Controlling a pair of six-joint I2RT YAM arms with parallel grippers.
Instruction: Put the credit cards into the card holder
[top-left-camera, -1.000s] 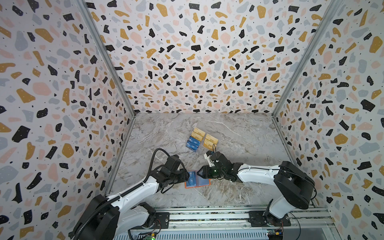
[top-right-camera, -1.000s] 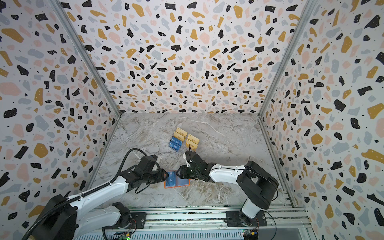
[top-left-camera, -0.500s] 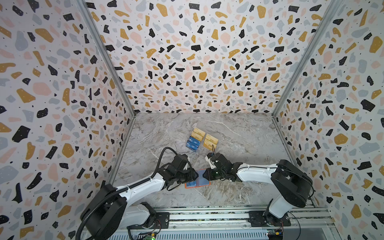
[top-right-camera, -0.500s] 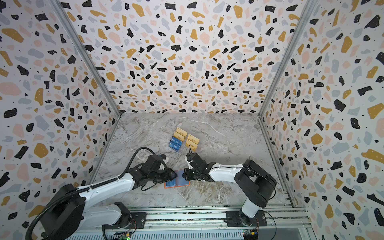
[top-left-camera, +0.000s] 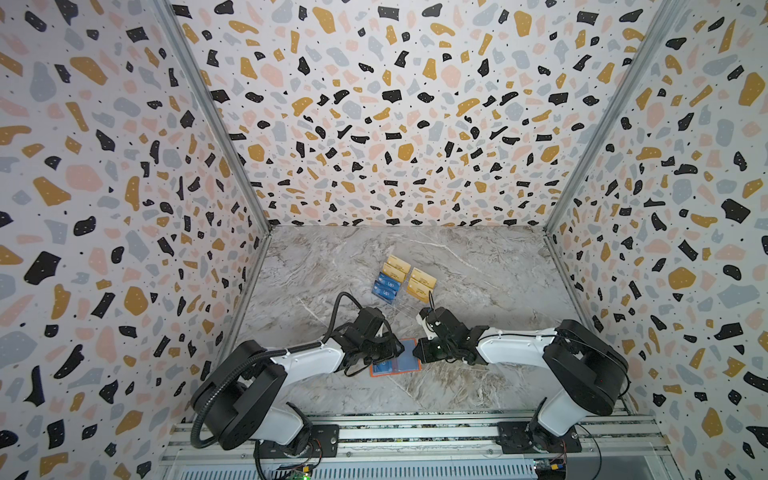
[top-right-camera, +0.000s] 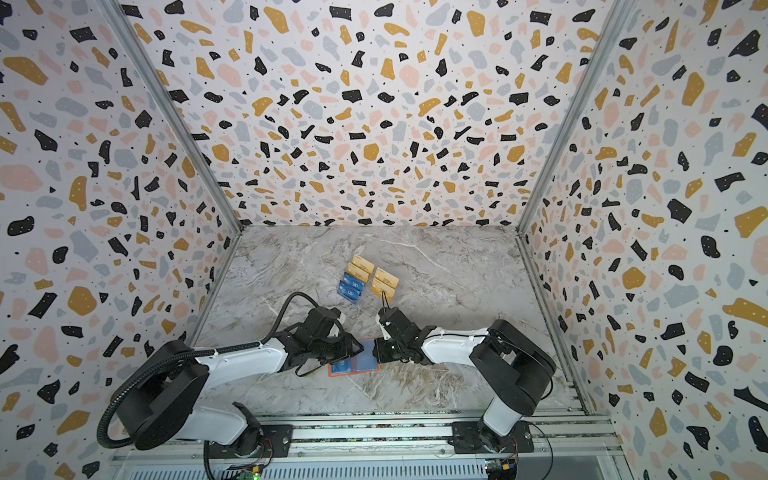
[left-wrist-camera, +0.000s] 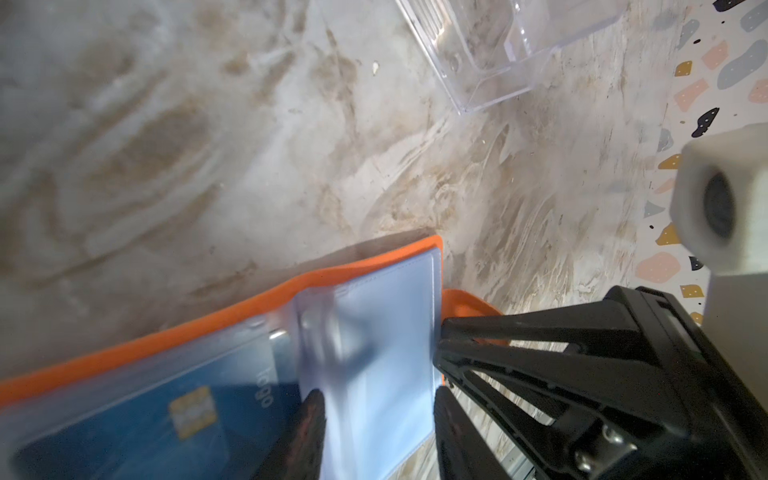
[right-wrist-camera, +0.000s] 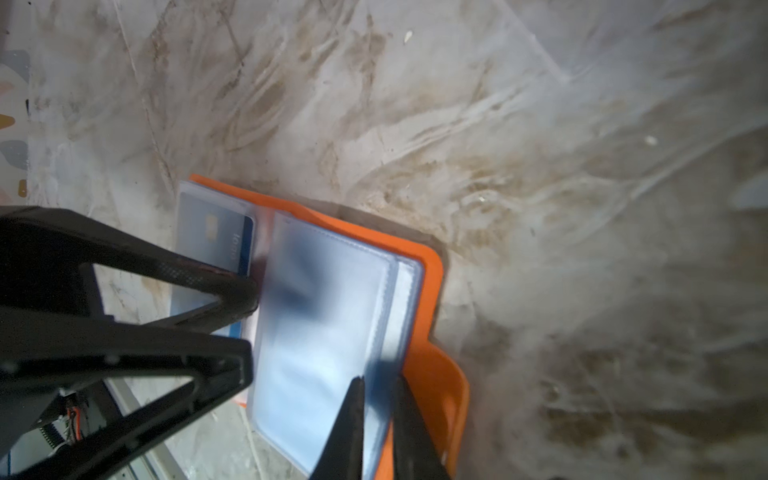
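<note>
Open card holder (right-wrist-camera: 434, 291) (credit card (left-wrist-camera: 145, 424) inside)

Card holder (right-wrist-camera: 432, 270): bright orange.
Clear sleeves (right-wrist-camera: 324, 332): see-through, pale bluish sheen.
Sleeved card (left-wrist-camera: 145, 424): dark blue, gold chip.
Blue cards (top-left-camera: 386, 289): white lettering.
Gold cards (top-left-camera: 422, 282): dark print.
Tabletop (top-left-camera: 478, 270): grey marble, beige and white veins.
Walls (top-left-camera: 395, 124): white terrazzo with black, ochre, pink and grey chips.

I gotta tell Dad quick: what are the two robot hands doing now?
Left gripper: open, fingers apart at the card holder.
Right gripper: shut on a clear sleeve of it.
</note>
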